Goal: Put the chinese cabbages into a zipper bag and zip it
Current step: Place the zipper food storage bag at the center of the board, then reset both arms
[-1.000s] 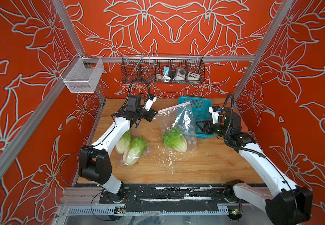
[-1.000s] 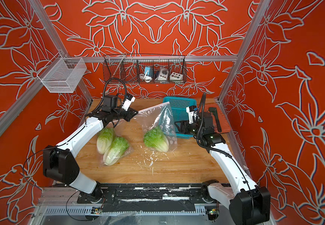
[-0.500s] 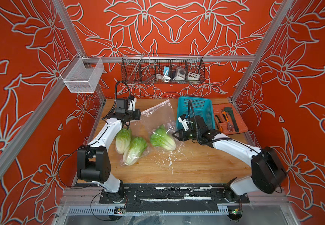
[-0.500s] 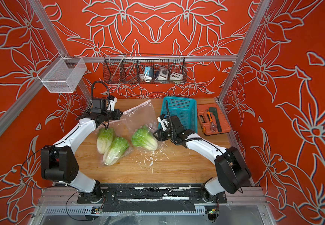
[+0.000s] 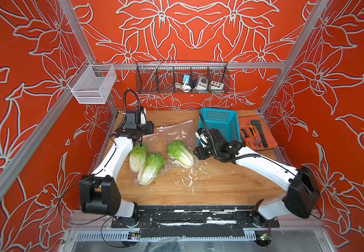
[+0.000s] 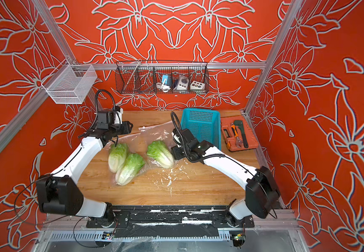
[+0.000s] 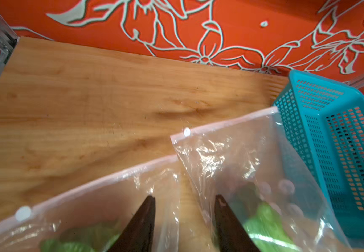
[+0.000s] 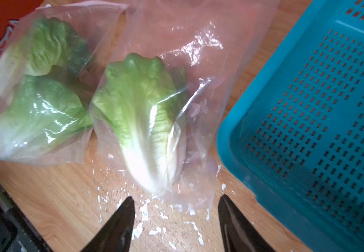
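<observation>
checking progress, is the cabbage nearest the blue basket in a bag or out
in; the right wrist view shows the clear bag creased over the cabbage, reaching past its white base

Three chinese cabbages [image 5: 151, 167], white bases, green crinkly tops, lying flat on tabletop [image 5: 220, 185]. Two touch inside one clear zipper bag [image 7: 85, 196]. The third cabbage [image 5: 181, 153] sits alone in second zipper bag [image 5: 176, 131], just beside.
</observation>
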Tool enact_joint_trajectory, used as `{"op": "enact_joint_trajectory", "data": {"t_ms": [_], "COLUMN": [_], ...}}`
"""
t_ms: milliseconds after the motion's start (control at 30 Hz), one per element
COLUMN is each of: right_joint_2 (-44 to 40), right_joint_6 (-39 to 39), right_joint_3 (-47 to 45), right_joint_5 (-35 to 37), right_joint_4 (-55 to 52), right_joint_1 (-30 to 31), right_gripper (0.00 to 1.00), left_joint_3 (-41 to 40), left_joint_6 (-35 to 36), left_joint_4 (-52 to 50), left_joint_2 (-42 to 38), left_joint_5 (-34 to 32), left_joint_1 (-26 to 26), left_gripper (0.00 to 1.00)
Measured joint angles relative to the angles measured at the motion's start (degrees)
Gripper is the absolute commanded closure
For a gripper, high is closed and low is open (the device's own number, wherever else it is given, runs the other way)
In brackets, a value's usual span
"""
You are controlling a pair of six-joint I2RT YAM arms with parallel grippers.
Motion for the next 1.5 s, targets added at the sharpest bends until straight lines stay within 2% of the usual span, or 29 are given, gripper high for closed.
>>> {"op": "enact_joint_trajectory", "data": {"t_ms": [100,233,333,433,533,667,800,933,1033,1167,1267,1367,1500], "right_joint_2": [-0.17,8.35,15.37,21.35,22.25,12.9,-6.38,-25.2,-33.14,-36.54,-37.0,-34.75,-27.45], "right_joint_6": [0.66,2.25,2.6,2.25,1.53,-1.62,-5.38,-8.68,-11.23,-11.98,-11.21,-10.69,-9.62], "right_joint_3": [-1.6,-1.86,-1.07,4.02,8.22,6.8,-2.84,-18.4,-28.35,-35.36,-37.94,-40.17,-41.97], "right_joint_5": [-0.87,-1.4,-1.64,-3.02,-5.46,-4.92,0.98,9.16,18.71,28.83,33.79,37.68,40.65], "right_joint_4": [2.58,6.12,7.76,7.48,7.96,6.45,7.06,13.18,17.42,19.82,22.45,27.04,33.48], "right_joint_1": [1.64,3.45,4.2,4.68,5.38,5.79,4.39,-2.45,-8.68,-18.82,-25.51,-27.82,-29.0], "right_gripper": [0.39,0.4,0.4,0.4,0.38,0.34,0.27,0.16,0.15,0.16,0.17,0.18,0.19], "left_joint_3": [-6.8,-14.8,-19.56,-23.98,-27.52,-31.01,-35.19,-37.48,-41.2,-52.0,-56.39,-58.16,-63.19], "left_joint_6": [-2.23,-4.85,-6.14,-6.88,-6.99,-5.99,-5.62,-4.92,-3.06,-1.42,-1.22,-1.14,-1.25], "left_joint_4": [2.58,6.54,9.01,11.58,14.14,16.79,20.68,26.49,32.28,39.39,42.34,48.76,59.63], "left_joint_2": [-7.58,-15.06,-18.88,-23.34,-28.61,-36.33,-42.25,-41.07,-38.86,-39.12,-39.43,-37.4,-32.61], "left_joint_5": [-0.46,-0.98,-2.4,-4.98,-7.89,-11.65,-15.5,-21.33,-28.2,-38.64,-43.54,-46.58,-47.89], "left_joint_1": [-5.49,-11.26,-12.46,-12.7,-12.74,-12.74,-12.76,-12.79,-12.79,-12.79,-12.79,-12.79,-12.39], "left_gripper": [0.53,0.52,0.5,0.47,0.43,0.4,0.39,0.38,0.37,0.38,0.38,0.38,0.37]}}
